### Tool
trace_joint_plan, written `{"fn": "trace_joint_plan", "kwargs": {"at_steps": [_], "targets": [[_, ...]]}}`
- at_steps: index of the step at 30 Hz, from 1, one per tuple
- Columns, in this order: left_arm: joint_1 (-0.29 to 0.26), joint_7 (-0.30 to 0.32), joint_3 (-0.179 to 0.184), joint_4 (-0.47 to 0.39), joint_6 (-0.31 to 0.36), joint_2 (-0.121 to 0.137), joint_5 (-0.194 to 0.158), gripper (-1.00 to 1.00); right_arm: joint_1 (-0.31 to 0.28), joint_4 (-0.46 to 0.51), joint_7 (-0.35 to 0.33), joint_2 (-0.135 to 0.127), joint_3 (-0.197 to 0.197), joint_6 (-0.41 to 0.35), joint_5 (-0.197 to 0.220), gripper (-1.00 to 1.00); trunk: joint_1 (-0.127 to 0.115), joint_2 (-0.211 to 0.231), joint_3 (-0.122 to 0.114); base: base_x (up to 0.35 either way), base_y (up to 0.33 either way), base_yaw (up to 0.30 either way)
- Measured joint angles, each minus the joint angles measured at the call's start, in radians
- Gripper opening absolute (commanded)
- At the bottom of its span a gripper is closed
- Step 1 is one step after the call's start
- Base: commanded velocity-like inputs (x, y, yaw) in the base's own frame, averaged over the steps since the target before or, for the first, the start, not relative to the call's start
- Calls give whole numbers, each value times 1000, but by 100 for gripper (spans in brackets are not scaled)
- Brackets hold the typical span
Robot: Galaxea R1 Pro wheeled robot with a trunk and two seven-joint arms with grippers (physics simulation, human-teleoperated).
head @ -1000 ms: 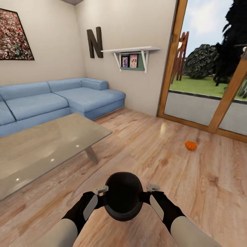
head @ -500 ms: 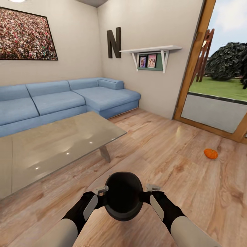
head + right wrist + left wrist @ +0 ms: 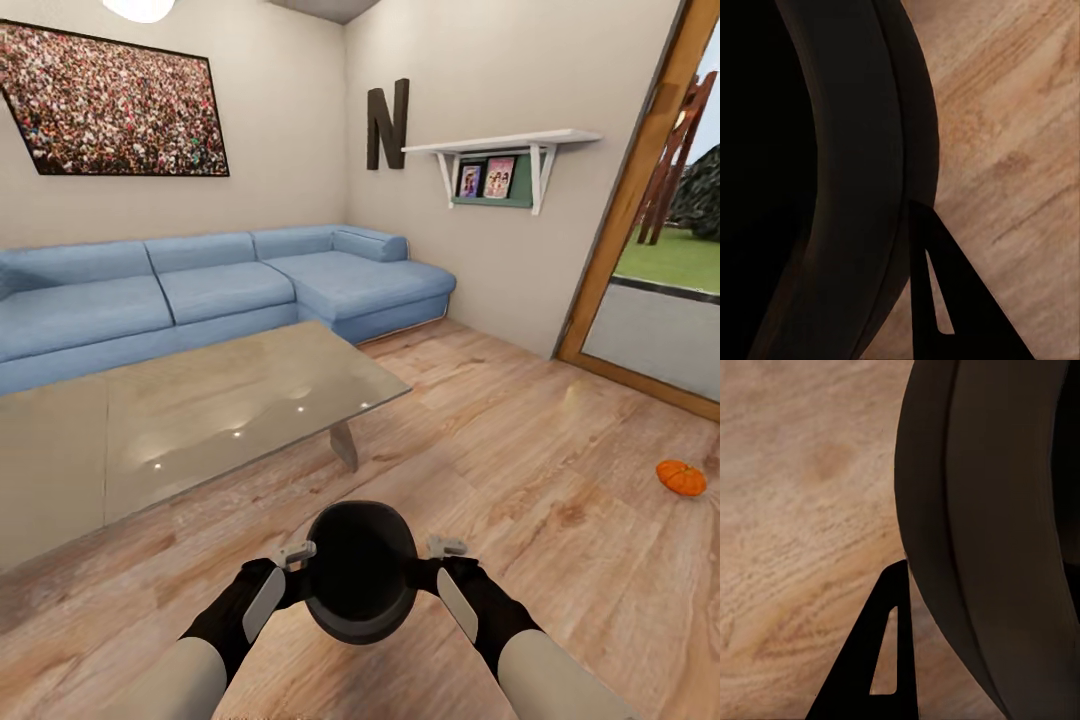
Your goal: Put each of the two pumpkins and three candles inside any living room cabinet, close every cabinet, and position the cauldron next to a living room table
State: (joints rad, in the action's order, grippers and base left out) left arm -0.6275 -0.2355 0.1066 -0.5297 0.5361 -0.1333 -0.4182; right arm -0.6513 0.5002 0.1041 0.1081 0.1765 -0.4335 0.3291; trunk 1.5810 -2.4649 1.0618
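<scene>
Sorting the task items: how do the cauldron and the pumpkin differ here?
The cauldron is black, large and held up between both claws; the pumpkin is orange, much smaller and lies on the wood floor near the glass door. Both are round.

Blue corner sofa [image 3: 230,285] by wall, glass table [image 3: 190,420] in front; letter N [image 3: 387,123], shelf [image 3: 500,145] w/ photos.

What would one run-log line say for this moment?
carry | cauldron between left gripper, right gripper | glass table ahead-left | pumpkin on floor
</scene>
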Motion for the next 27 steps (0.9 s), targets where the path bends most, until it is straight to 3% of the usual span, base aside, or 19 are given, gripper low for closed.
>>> {"fn": "trace_joint_plan", "kwargs": {"at_steps": [16, 27], "targets": [[0, 0, -1, 0, 0, 0, 0, -100, 0, 2, 0, -1, 0, 0, 0, -100, 0, 0, 0, 0, 0, 284], [0, 1, -1, 0, -1, 0, 0, -100, 0, 1, -2, -2, -1, 1, 3, -100, 0, 0, 0, 0, 0, 29]]}}
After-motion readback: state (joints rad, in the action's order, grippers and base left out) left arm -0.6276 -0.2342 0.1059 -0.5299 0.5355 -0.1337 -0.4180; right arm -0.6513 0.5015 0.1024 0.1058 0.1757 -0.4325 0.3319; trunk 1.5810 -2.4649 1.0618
